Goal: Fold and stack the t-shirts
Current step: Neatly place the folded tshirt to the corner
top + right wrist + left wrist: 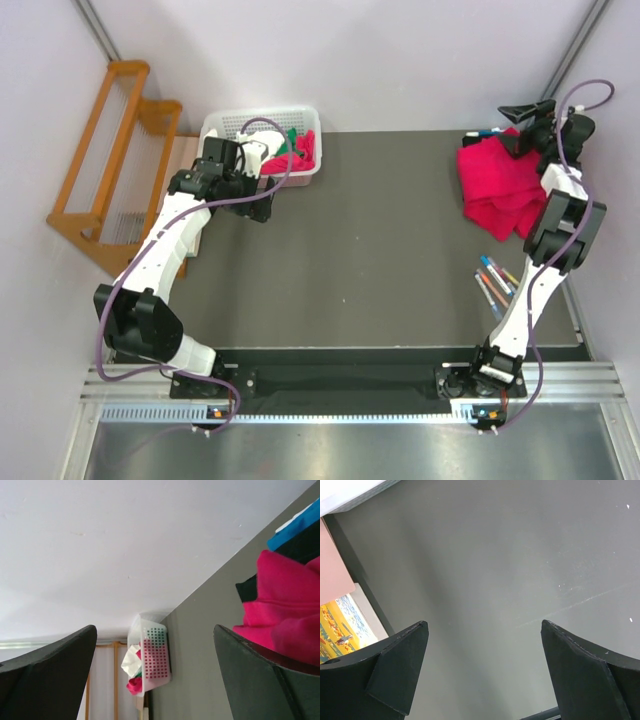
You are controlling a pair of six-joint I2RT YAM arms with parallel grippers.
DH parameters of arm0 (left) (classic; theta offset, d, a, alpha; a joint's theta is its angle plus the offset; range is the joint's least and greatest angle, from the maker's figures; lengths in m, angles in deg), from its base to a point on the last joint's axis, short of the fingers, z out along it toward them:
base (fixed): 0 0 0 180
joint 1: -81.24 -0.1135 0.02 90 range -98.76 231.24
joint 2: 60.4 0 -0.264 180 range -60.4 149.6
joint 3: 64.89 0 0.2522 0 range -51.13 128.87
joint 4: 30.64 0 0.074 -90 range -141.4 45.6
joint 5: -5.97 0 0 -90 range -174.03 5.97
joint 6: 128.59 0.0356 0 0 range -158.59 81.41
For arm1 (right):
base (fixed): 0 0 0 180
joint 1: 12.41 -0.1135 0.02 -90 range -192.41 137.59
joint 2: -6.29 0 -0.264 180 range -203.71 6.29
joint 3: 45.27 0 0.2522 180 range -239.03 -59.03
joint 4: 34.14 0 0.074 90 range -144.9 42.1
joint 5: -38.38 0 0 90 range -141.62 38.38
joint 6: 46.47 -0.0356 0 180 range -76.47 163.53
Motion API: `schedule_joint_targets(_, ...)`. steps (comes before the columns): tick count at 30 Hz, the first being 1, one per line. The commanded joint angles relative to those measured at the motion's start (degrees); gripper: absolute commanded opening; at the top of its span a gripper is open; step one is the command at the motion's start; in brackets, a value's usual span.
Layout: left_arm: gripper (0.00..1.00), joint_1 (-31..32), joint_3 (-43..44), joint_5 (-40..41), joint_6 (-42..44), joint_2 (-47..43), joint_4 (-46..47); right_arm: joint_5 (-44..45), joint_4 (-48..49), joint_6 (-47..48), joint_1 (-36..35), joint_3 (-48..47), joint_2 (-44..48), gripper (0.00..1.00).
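Far left, on the table, there's a light brown wooden slatted rack [110, 150]. Next comes a white perforated plastic basket [215, 125] at the far-left corner of the dark grey table [380, 250]. It has a crumpled crimson-red cloth t-shirt [303, 152] stuffed in its right end, beside a small green cloth [291, 134] and a white cloth [131, 659].

The left gripper [262, 203] sits just in front of that basket, over bare tabletop. In the left wrist view its black fingers [400, 675] are spread as wide as they go, with only grey table between them, so it's got hold of nothing.

The middle of the table is just plain surface.

Over on the right there's a rumpled heap of crimson-red t-shirt fabric [497, 185] near the far-right corner. I can't tell how many shirts are in it. The right gripper [522, 108] is up at the heap's far edge, pointing left, jaws gaping and empty. Its wrist camera shows the red heap off by its right-hand finger [260, 680], not between the two.

Nearer the arm's base, a handful of coloured marker pens [495, 282] lie loose on the table.
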Motion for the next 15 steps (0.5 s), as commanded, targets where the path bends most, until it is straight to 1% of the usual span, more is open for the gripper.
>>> schedule_joint_targets(1, 0.99, -0.38, 1.63, 1.1, -0.06, -2.11, -1.21, 1.16, -2.44, 2.14, -0.15, -5.44, -4.15, 1.0)
schedule_joint_targets(3, 0.99, -0.38, 1.99, 1.27, -0.15, -1.93, -1.47, 1.6, -4.38, 4.26, -0.06, -7.02, -5.91, 1.0)
schedule_joint_targets(7, 0.99, -0.38, 1.9, 1.89, -0.23, -2.37, -2.61, 2.66, -7.1, 5.23, 0.73, -7.38, -8.02, 1.0)
schedule_joint_targets(11, 0.99, -0.56, 0.15, 2.77, 0.03, -5.17, -3.32, 2.75, -9.84, 7.16, 2.13, -7.48, -9.26, 1.0)
schedule_joint_targets(13, 0.99, -0.73, -0.21, 3.12, -0.06, -6.06, -3.85, 1.52, -7.13, 6.11, 2.14, -4.67, -8.12, 1.0)
schedule_joint_targets(14, 0.99, -0.73, -0.3, 3.03, 0.03, -6.93, -3.93, 0.91, -2.67, 3.85, 1.87, -3.62, -6.29, 1.0)
schedule_joint_targets(15, 0.99, -0.82, -0.21, 3.12, -0.23, -7.29, -4.28, -0.4, -0.45, 2.17, 1.61, -1.78, -5.22, 1.0)
